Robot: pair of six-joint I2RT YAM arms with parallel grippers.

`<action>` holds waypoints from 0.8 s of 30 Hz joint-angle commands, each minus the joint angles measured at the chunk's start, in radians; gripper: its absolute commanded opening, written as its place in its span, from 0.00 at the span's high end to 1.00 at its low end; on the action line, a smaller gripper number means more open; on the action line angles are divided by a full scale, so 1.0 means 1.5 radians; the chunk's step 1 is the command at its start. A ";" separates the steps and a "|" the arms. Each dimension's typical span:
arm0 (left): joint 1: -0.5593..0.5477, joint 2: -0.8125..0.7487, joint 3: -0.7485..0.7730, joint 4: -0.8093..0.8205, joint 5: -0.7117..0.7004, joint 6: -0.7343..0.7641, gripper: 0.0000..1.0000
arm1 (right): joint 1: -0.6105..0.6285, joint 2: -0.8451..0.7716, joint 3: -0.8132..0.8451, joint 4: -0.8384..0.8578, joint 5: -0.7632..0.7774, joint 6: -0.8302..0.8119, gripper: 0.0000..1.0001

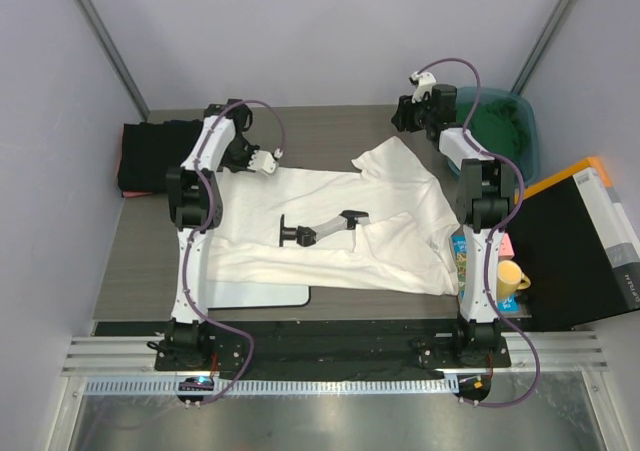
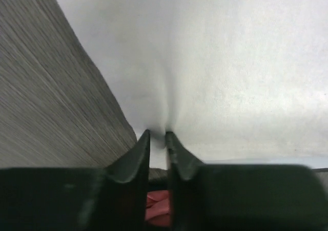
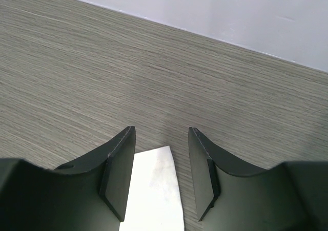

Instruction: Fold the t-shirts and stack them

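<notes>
A white t-shirt [image 1: 390,211] with a black marking [image 1: 320,229] lies spread across the middle of the table. My left gripper [image 1: 270,162] is at its far left edge. In the left wrist view its jaws [image 2: 157,133] are pinched on the white cloth [image 2: 230,72], which puckers at the tips. My right gripper [image 1: 402,123] hovers over the shirt's far corner. Its jaws [image 3: 161,131] are open, with a tip of the white cloth [image 3: 154,190] lying between them, untouched. Black t-shirts [image 1: 150,156] are stacked at the far left. A green t-shirt [image 1: 500,131] fills a teal bin.
A white board [image 1: 260,294] sticks out from under the shirt's near left edge. A yellow cup [image 1: 510,276], a colourful box [image 1: 461,256] and a black case [image 1: 575,241] stand at the right. Something pinkish-red [image 2: 159,208] shows between the left fingers.
</notes>
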 commanded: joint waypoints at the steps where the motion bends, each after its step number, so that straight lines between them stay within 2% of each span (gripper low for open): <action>1: 0.000 0.058 -0.024 -0.188 0.000 -0.018 1.00 | -0.002 -0.062 0.002 0.030 -0.014 0.015 0.49; 10: -0.004 -0.010 -0.042 -0.069 -0.013 -0.079 1.00 | -0.002 -0.022 0.012 0.014 -0.023 0.050 0.46; 15: -0.009 -0.060 -0.063 -0.051 0.001 -0.081 1.00 | -0.001 0.024 0.040 0.015 -0.024 0.083 0.44; 24: -0.027 -0.091 -0.078 -0.050 0.011 -0.105 1.00 | -0.002 0.045 0.042 -0.018 0.013 0.066 0.45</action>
